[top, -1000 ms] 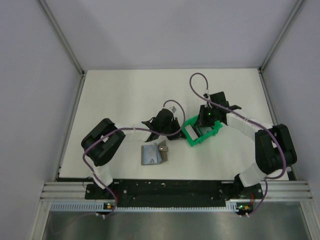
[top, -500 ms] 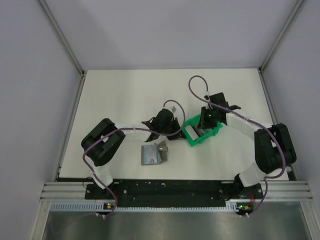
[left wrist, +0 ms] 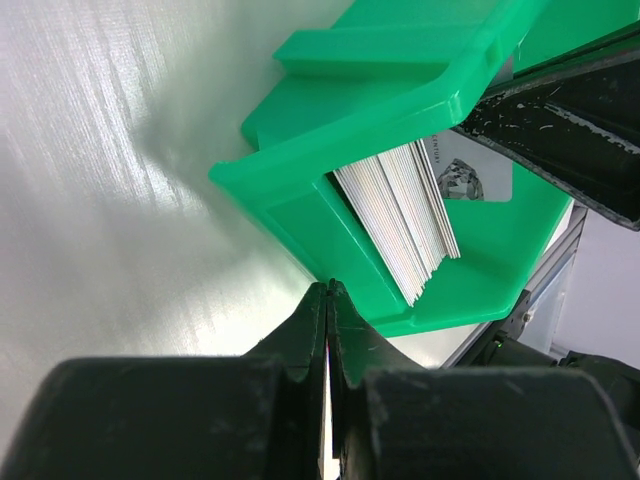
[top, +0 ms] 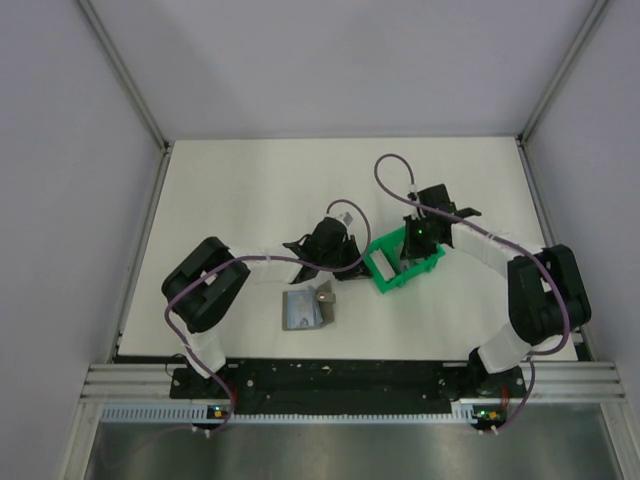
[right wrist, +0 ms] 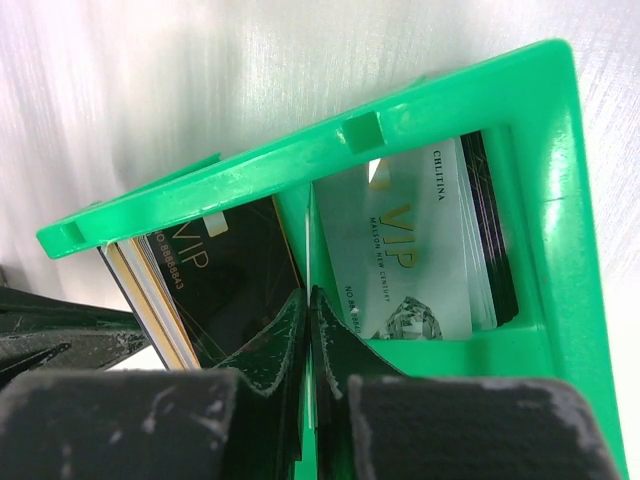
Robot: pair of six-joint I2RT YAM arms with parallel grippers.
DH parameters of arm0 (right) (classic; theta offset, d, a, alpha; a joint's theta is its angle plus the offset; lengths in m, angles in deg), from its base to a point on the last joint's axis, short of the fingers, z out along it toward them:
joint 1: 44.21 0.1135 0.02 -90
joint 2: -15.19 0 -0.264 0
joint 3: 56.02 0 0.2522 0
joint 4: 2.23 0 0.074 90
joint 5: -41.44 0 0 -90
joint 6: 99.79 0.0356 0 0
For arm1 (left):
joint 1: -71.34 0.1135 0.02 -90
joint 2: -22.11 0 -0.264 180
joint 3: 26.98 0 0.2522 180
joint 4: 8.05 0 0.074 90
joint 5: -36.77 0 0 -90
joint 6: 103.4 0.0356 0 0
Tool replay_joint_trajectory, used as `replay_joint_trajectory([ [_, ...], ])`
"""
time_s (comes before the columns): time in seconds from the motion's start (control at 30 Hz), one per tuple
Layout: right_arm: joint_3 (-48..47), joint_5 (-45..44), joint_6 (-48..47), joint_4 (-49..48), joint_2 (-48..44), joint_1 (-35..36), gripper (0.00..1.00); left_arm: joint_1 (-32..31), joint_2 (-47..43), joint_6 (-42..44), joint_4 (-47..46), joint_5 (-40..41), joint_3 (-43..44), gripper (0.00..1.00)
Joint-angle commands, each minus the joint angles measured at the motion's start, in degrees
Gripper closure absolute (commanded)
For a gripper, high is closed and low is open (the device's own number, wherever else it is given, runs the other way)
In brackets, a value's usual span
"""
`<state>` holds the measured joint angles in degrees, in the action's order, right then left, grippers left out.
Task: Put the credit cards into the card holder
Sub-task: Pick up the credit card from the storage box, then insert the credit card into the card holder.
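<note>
From above, the green tray sits at mid-worktop, a little right of centre. The left fingers meet its left side. The right fingers reach in from the far right and dip into it. The holder lies flat on the worktop, near and left of the tray, well apart from both sets of fingers. The cards are too small to make out in this view.

In the left wrist view, the left fingers are clenched tight, with their tips against the outer wall of the tray. A thin pale line runs between them, but whether it is a card I cannot tell. Just past the tips, inside the tray, a stack of cards shows edge-on and leaning. One pale card with a gem print faces out behind the stack. The black right fingers cross the top right corner above that stack.

In the right wrist view, the right fingers are pressed together in the gap between the two stacks of cards in the tray. A pale sliver rises from between the tips along the gap, and I cannot tell whether it is a gripped card. The left part of the tray holds a stack topped by a black VIP card, touching the left side of the fingers. The right part holds a stack topped by a pale VIP card, just beside them. The holder is out of this view.
</note>
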<state>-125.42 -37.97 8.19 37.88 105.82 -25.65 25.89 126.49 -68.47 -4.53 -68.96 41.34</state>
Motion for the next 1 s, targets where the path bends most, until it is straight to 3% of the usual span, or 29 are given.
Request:
replay_joint_trajectory([
  [0.0, -3.6, -0.31, -1.01, 0.55, -3.87, -0.55, 1.0, -0.25, -3.82, 2.6, 1.45, 1.66, 1.16, 1.0],
  [0.1, -4.21, -0.31, -0.4, 0.81, -7.82, -0.55, 1.0, -0.25, -6.02, 3.74, 2.68, 3.24, 0.81, 1.0],
  [0.27, -4.39, -1.54, 0.83, 1.6, -12.75, -0.55, 1.0, -0.16, -9.62, 5.14, 4.44, 5.62, 0.02, 0.92],
  [0.47, -3.69, 3.11, 5.3, 1.6, -15.39, -0.55, 1.0, -0.25, -13.49, 6.37, 6.02, 7.11, -0.95, 0.82],
  [0.67, 2.18, 10.75, 14.0, -5.58, -22.06, -0.64, 1.0, 0.27, -22.36, 7.96, 11.62, 14.13, -3.76, 0.52],
  [0.9, 13.97, 22.1, 30.51, -23.52, -28.66, -0.55, 1.0, 1.86, -34.4, 8.14, 22.0, 25.29, -6.57, 0.03],
  [0.97, 16.08, 22.46, 34.22, -25.9, -29.19, -0.29, 1.0, 3.17, -37.92, 7.96, 23.33, 25.92, -8.5, 0.02],
])
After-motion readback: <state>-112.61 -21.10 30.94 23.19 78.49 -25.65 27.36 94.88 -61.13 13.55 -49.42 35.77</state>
